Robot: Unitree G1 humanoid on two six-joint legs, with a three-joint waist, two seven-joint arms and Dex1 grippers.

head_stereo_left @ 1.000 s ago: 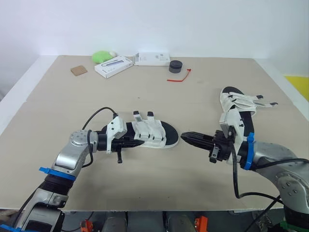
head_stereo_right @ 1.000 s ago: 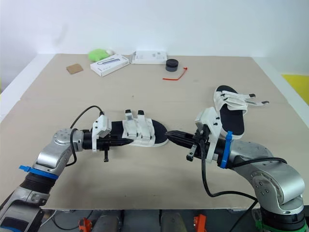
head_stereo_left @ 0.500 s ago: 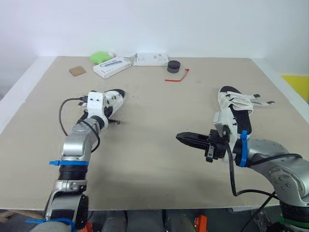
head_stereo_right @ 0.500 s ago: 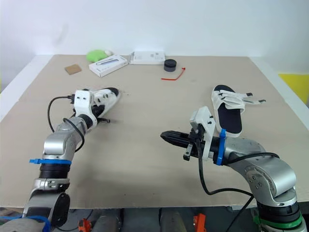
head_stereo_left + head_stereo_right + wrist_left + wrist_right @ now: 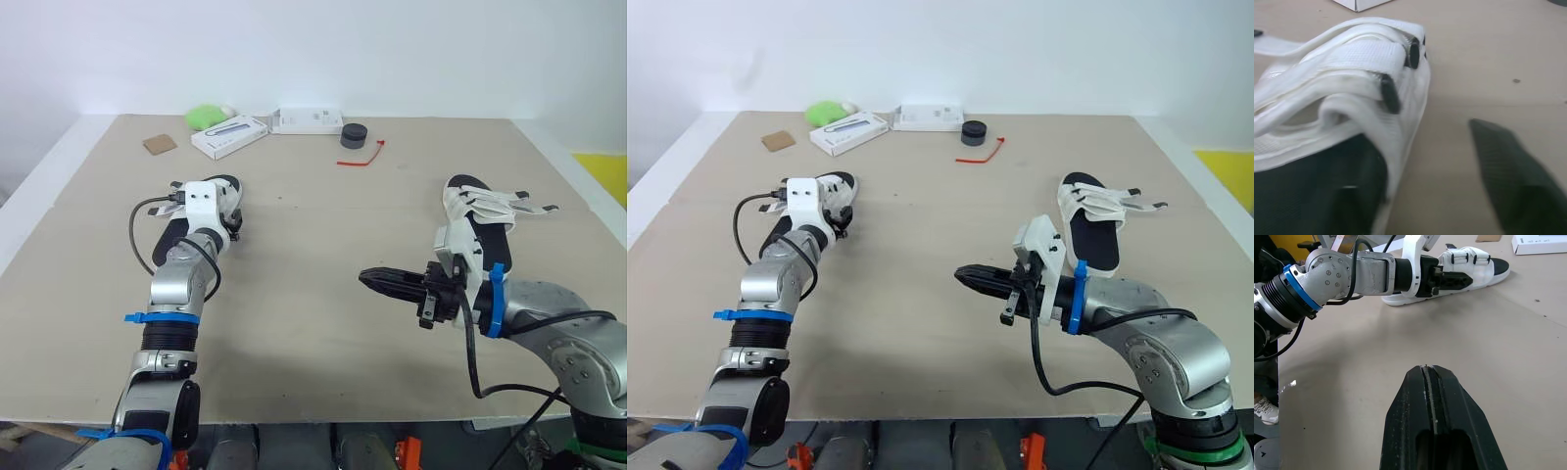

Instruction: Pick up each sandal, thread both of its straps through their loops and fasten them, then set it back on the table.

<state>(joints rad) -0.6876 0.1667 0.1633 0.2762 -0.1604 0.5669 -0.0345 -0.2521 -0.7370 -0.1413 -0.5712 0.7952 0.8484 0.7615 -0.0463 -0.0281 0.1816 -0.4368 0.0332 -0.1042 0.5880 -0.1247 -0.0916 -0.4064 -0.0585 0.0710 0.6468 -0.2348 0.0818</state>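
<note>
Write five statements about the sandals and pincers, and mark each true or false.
1. The right pincer is shut and empty. True.
2. The right sandal is held in the air. False: it lies on the table.
3. Its strap ends stick out sideways. True.
4. The red tie lies on that sandal. False: it lies by the black puck.
5. The left sandal lies beside the left pincer. True.

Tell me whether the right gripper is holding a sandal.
No: the right gripper is shut on nothing above the table, and the sandal behind it lies untouched.
</note>
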